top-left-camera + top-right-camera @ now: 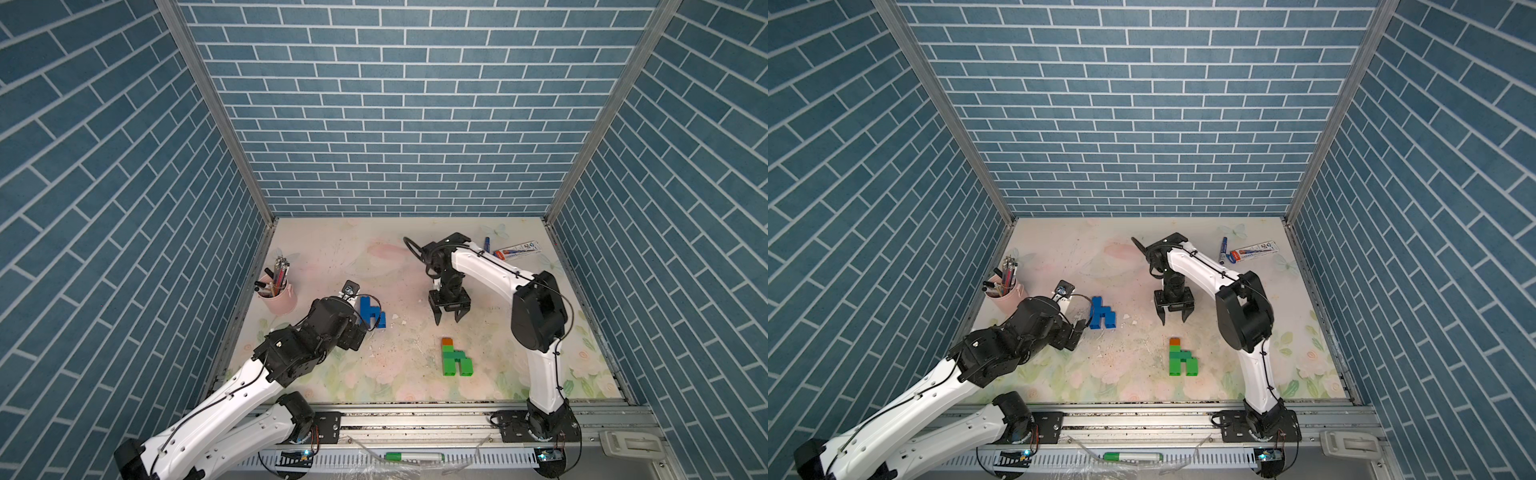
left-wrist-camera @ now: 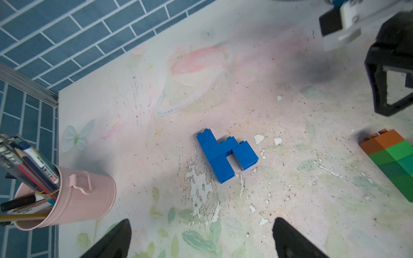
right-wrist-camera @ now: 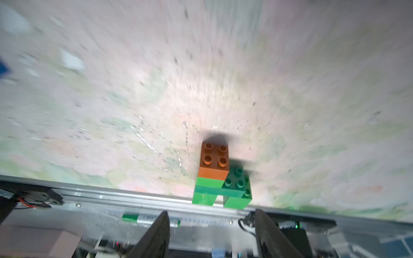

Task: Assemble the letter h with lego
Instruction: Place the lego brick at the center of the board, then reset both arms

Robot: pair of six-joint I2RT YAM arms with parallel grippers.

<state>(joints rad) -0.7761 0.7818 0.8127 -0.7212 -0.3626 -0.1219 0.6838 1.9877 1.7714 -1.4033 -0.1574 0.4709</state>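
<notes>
Two lego letters lie flat on the floral table. The blue lego h lies left of centre. My left gripper hovers just near of it, open and empty; in both top views the wrist hides most of its fingers. The green lego h has an orange brick at its far end. My right gripper hangs above the table just beyond it, open, with nothing between its fingers.
A pink cup of pens stands at the left edge. A blue marker and a flat pen box lie at the back right. A green marker rests on the front rail.
</notes>
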